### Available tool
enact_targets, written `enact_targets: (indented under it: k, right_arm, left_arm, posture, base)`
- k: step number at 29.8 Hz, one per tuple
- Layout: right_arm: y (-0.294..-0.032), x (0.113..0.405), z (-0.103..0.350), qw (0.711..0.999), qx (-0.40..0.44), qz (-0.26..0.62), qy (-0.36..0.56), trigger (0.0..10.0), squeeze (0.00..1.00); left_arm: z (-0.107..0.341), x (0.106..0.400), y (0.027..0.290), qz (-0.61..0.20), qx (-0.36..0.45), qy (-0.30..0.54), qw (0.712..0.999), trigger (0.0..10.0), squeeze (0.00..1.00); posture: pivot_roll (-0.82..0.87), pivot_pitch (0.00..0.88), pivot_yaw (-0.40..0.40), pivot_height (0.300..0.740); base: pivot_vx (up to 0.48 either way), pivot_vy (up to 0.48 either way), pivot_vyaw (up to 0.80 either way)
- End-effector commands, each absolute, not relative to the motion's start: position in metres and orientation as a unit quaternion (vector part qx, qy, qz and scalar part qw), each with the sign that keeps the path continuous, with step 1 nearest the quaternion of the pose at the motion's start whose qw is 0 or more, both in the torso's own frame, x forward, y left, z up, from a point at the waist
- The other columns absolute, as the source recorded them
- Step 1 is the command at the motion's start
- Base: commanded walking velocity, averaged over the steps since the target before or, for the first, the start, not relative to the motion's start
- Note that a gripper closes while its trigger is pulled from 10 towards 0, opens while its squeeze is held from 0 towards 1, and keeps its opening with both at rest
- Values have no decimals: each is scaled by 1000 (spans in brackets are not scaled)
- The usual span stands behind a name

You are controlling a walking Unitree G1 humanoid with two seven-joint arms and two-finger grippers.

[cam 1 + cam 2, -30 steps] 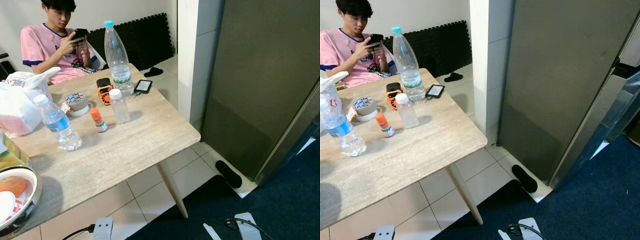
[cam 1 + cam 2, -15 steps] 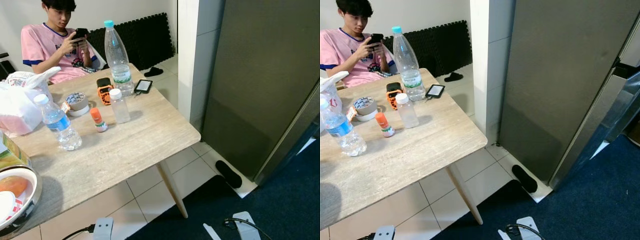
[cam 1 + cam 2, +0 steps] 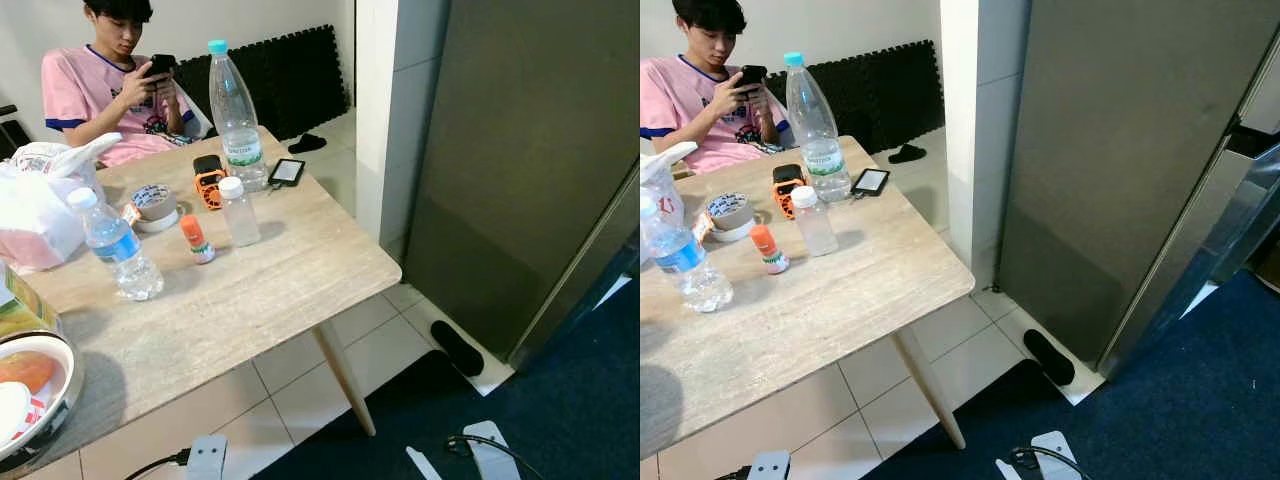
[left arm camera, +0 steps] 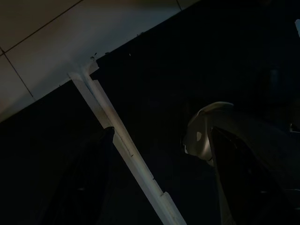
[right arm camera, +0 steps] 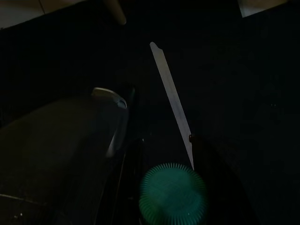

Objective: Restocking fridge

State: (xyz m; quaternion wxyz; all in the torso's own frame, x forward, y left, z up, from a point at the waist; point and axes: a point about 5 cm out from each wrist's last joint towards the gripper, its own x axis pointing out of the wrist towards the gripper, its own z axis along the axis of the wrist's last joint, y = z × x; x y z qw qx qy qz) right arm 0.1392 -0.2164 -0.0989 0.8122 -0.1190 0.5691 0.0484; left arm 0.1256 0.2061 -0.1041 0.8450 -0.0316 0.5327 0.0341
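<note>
The fridge (image 3: 1120,170) stands at the right of the scene, a tall dark grey cabinet with its flat side turned toward the table and its door edge at far right. In the right wrist view, a bottle with a ribbed green cap (image 5: 172,194) sits upright between the black fingers (image 5: 133,178) of the right gripper (image 5: 172,206), seen from above in deep shade.

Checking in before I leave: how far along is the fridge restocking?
Nothing looks stocked yet. In the right wrist view a green cap sits at the right tool, apparently a bottle in hand. Three bottles remain on the table: tall, blue-labelled, small. The fridge stands beside.
</note>
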Motion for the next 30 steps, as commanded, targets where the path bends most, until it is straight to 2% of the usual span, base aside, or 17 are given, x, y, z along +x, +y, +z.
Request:
enact_targets:
  k: [1,20,27,30]
  right_arm:
    - [-214,144,-98,813,-127,56,565,10000,0]
    - [-215,156,-93,818,-128,55,558,10000,0]
    - [-216,156,-93,820,-122,52,557,10000,0]
    - [-215,146,-97,818,-114,51,561,10000,0]
  left_arm:
    - [-105,123,204,34,-34,537,842,10000,0]
    - [-106,123,201,34,-35,538,842,10000,0]
    - [-106,123,201,34,-36,538,841,10000,0]
    - [-106,123,202,34,-35,539,841,10000,0]
  posture:
    - [10,0,26,740]
    - [8,0,27,740]
    - [5,0,33,740]
    - [10,0,28,740]
  base:
    - [0,0,0]
    - [0,0,0]
    - [0,0,0]
    - [0,0,0]
